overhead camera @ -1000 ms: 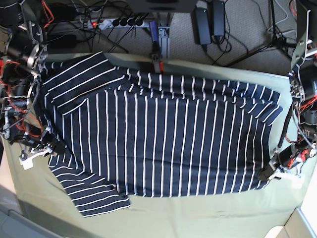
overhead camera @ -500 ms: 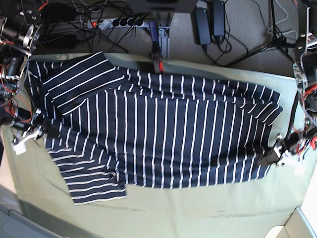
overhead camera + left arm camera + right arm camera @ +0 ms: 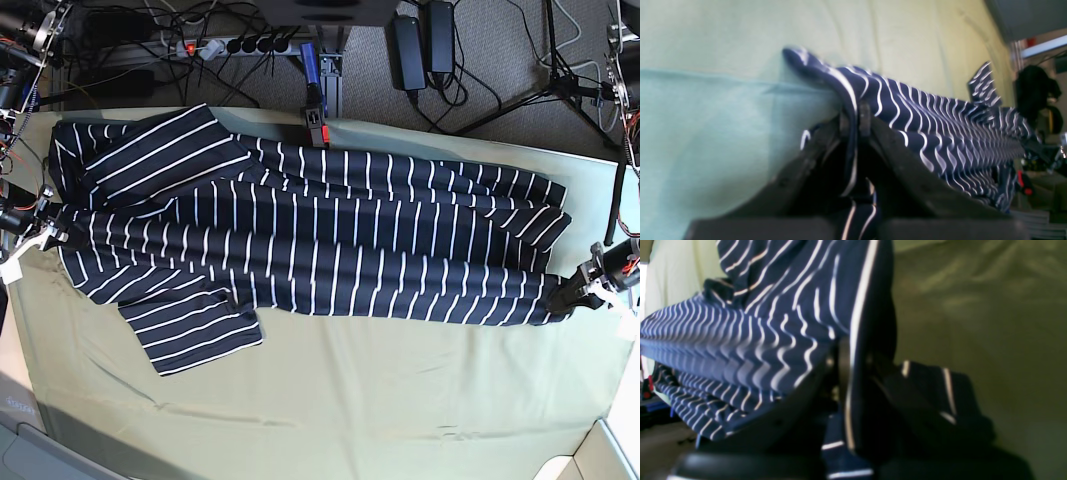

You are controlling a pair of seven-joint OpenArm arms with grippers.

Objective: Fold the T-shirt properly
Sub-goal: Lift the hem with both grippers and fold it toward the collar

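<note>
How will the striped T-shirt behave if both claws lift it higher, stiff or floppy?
Probably floppy: the T-shirt ripples in waves between the left claw and the right claw. Its loose sleeve lies flat on the table cloth, so it would likely dangle. It seems light, since thin pinches hold it.

No words, numbers, labels or signs can be read in any of the three views. Only thin white stripes are seen on the T-shirt (image 3: pixel 320 240), and no letters are printed on it. Nothing is written on the green cloth (image 3: pixel 400 400) over the counter.
</note>
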